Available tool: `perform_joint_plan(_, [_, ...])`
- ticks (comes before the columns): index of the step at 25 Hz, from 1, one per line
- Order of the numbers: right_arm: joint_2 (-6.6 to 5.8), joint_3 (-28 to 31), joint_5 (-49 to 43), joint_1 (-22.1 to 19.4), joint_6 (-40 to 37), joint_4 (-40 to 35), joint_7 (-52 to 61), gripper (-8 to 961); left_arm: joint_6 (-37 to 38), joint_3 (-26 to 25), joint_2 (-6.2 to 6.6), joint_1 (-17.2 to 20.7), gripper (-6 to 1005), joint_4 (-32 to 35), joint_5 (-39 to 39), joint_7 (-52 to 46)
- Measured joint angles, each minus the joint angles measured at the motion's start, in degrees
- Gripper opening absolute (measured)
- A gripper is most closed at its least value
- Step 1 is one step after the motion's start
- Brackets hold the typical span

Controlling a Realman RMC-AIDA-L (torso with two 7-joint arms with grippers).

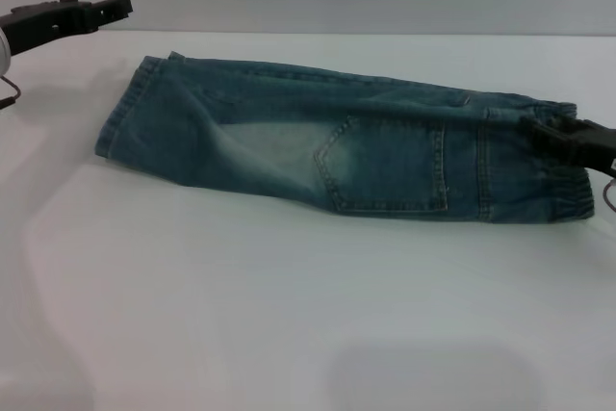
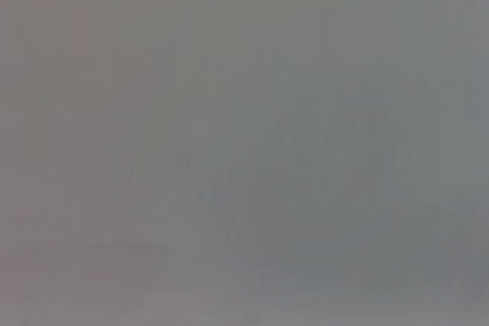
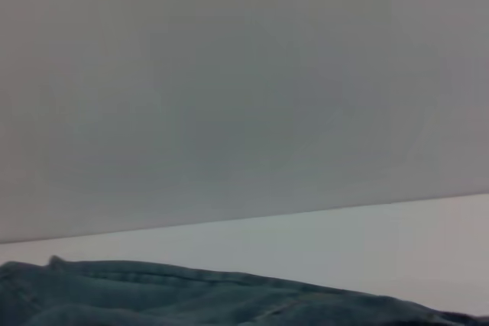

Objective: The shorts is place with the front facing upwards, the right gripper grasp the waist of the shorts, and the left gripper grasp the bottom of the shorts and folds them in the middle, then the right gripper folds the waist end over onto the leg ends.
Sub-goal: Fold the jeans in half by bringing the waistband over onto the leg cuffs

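Folded shorts (image 1: 337, 146): right claw (image 1: 539, 132) pinches waist (image 1: 568, 185); left claw (image 1: 120, 4) pressed together, apart.

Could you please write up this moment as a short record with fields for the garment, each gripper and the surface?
garment: denim shorts, already folded lengthwise, lying flat
waist: on the robot's right
leg ends: on the robot's left
right gripper: at the waist, over the fabric
left gripper: raised beyond the leg ends, clear of the fabric
surface: white table
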Motion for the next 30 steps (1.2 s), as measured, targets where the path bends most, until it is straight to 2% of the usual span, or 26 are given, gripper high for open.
perform_joint_plan(7, [-0.29, 0.4, 0.3, -0.2, 0.6, -0.7, 0.0, 587, 0.7, 0.0, -0.01, 0.1, 838, -0.4, -0.1, 0.0])
perform_joint_plan(14, [-0.55, 0.4, 0.3, -1.5, -4.9, -5.0, 3.0, 585, 2.5, 0.0, 0.00, 1.2, 838, -0.4, -2.7, 1.7])
perform_joint_plan(16, [-1.26, 0.0, -0.8, -1.8, -7.0, -6.6, 6.2, 585, 3.3, 0.0, 0.00, 1.7, 838, -0.4, -4.0, 2.6])
perform_joint_plan(22, [-6.09, -0.3, -13.1, -0.4, -16.3, -11.7, 20.3, 584, 6.0, 0.0, 0.00, 2.7, 837, 0.0, -7.5, 5.4])
perform_joint_plan(24, [-7.24, -0.2, -18.6, 0.8, -19.7, -14.6, 25.1, 583, 6.8, 0.0, 0.00, 2.9, 837, -0.1, -9.2, 6.9])
perform_joint_plan(30, [-8.17, -0.2, -30.4, 3.4, -25.0, -22.7, 34.2, 582, 9.0, 0.0, -0.04, 3.6, 837, -0.5, -13.0, 10.6])
